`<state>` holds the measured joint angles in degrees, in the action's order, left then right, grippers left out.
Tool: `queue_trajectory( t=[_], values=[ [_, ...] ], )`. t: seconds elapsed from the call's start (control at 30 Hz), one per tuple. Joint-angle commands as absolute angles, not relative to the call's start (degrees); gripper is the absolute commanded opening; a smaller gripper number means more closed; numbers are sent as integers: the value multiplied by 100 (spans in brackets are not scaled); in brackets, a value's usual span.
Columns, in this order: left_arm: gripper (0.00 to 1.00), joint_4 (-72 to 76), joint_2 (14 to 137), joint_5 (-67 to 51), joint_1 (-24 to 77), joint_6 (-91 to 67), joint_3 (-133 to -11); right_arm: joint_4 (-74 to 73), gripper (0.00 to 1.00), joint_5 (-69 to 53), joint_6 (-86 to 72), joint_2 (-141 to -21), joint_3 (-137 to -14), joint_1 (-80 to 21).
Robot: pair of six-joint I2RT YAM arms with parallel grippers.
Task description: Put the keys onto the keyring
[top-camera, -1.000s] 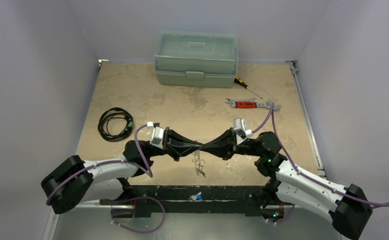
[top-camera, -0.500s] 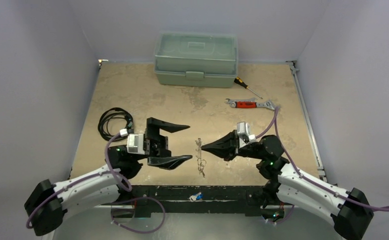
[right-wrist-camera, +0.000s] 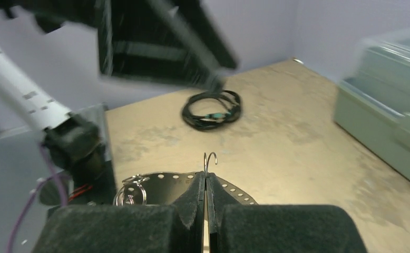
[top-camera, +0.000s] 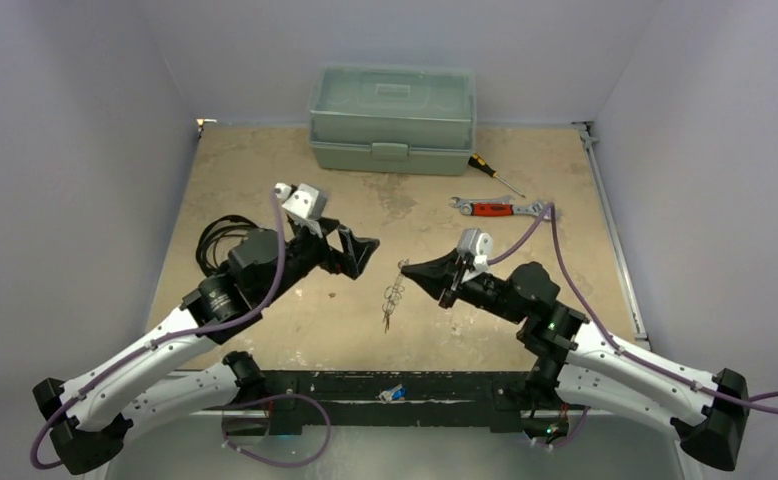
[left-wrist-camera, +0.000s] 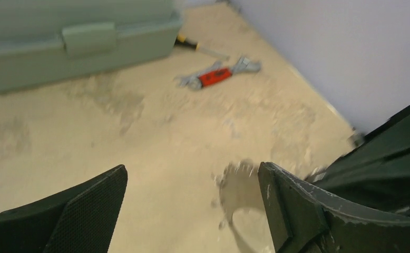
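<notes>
Left gripper [top-camera: 363, 255] is held wide open above the table [top-camera: 265, 170], near the cable [top-camera: 213, 240]. Right gripper [top-camera: 410, 268] is pinched shut on the keyring [top-camera: 393, 293], which is dangled mid-table between the 2 grippers.

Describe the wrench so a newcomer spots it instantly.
Start at the green toolbox against the back wall. Off its front right corner lies a yellow-and-black screwdriver; the wrench lies just in front of it. It is the only silver tool with a red grip.
</notes>
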<state>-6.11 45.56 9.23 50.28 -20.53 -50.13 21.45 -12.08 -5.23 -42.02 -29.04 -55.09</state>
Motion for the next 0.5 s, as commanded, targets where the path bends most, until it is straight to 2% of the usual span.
queue_trajectory(
  t=[0.0, 0.1, 0.27, 0.47],
  values=[
    [91, -2335, 4543, 1419, 5027, -2330, -4854, 915, 0, 369, -390, -4186, -3606, -5528],
    [89, -2820, 4891, 1346, 5032, -2808, -4793, 313, 0, 1338, -690, -4266, -3913, -5528],
    [65, -2845, 5390, 266, 5089, -3328, -4328, -540, 0, 2990, -1463, -4176, -4176, -5528],
    [53, -2728, 5434, 386, 5596, -4698, -3662, -1456, 0, 3985, -1837, -4310, -4543, -5520]
  ],
)
